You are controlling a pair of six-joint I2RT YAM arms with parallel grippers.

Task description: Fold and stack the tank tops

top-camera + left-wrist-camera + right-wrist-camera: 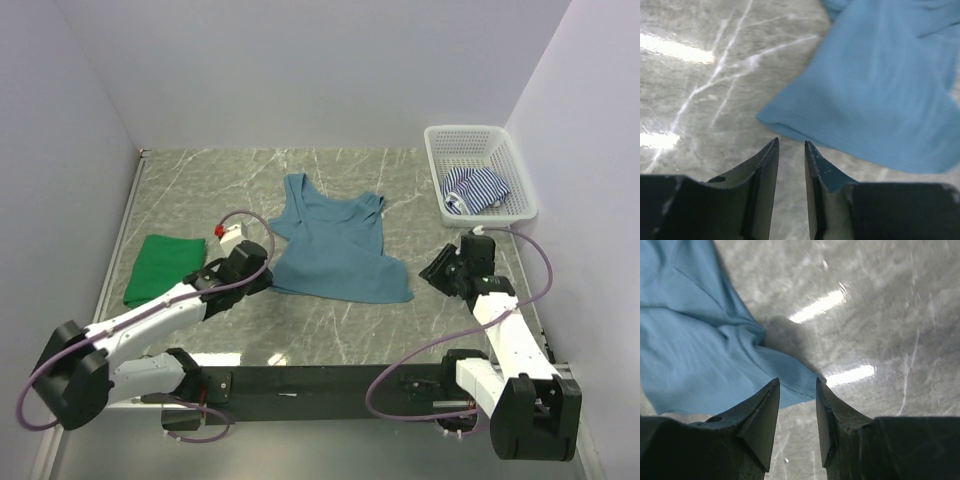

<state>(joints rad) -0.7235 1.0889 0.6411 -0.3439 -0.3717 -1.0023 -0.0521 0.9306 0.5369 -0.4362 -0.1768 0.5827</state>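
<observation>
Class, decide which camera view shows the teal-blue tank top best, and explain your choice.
The top external view. There the teal-blue tank top lies whole, spread flat, with straps and hem visible. The left wrist view shows only part of it; the right wrist view shows only part of it, too.

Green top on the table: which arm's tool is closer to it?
Left. The left tool sits just right of the green top; the right tool is far off, beyond the blue top.
</observation>
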